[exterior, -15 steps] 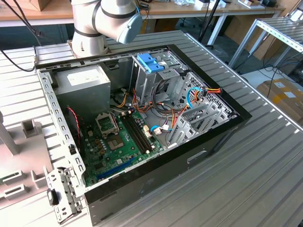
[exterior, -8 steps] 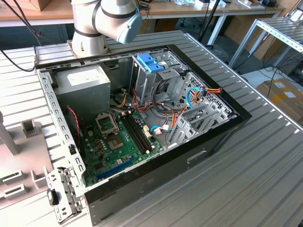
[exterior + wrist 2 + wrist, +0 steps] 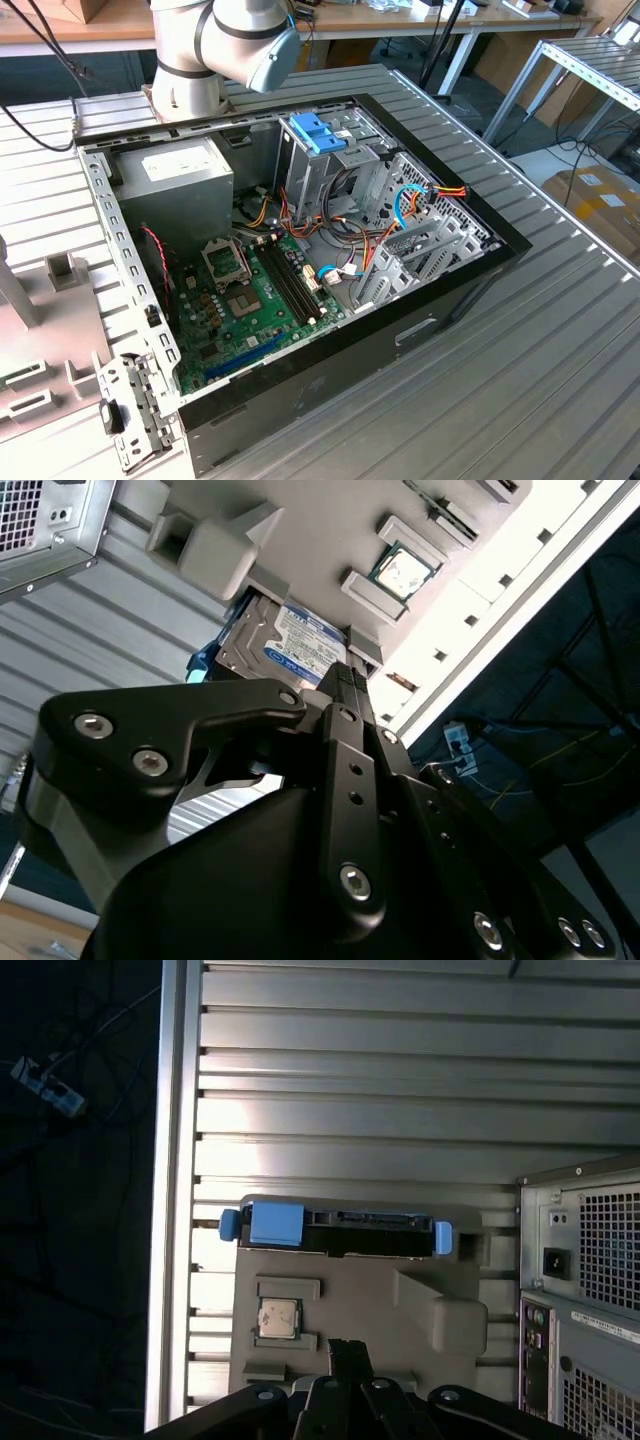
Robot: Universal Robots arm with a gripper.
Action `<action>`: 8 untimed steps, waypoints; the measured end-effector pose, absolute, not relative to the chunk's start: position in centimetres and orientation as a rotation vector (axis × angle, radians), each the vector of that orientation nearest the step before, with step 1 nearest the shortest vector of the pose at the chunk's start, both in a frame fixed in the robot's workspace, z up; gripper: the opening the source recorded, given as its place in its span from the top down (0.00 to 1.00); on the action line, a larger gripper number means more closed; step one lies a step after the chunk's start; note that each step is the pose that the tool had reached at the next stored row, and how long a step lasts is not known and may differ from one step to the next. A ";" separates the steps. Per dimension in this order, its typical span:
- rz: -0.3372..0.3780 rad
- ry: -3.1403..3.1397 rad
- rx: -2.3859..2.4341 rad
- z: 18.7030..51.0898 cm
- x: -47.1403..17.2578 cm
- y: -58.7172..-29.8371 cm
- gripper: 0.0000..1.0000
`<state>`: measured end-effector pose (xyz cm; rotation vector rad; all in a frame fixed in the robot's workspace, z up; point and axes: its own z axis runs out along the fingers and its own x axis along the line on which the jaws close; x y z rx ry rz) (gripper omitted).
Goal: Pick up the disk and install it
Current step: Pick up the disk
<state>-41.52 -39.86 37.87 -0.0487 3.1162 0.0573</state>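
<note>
The disk [image 3: 340, 1232] lies in its light blue carrier frame on a grey fixture plate [image 3: 360, 1285], beside the table's edge. In the second wrist view the disk [image 3: 285, 640] shows its metal top and a blue and white label. My gripper [image 3: 346, 1346] hangs over the fixture plate, well clear of the disk, with its black fingers pressed together and nothing between them. In the second wrist view the gripper [image 3: 342, 672] tip points toward the disk's near edge.
A processor chip [image 3: 278, 1317] sits in a pocket of the plate near the disk. The open computer case [image 3: 330, 330] lies on the slatted table, with its drive cage [image 3: 310, 170] and blue-latched bracket [image 3: 318, 130] at the back. The case's rear panel [image 3: 585, 1280] stands close to the plate.
</note>
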 end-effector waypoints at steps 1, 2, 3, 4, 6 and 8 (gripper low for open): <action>0.057 3.116 -0.062 37.9 -41.5 -39.9 0.89; 0.058 3.116 -0.075 37.9 -41.5 -39.9 0.89; 0.058 3.116 -0.084 37.9 -41.5 -39.9 0.89; 0.058 3.115 -0.103 37.9 -41.5 -39.9 0.89; 0.058 3.115 -0.130 37.9 -41.5 -39.9 0.89; 0.058 3.114 -0.148 37.9 -41.5 -39.9 0.89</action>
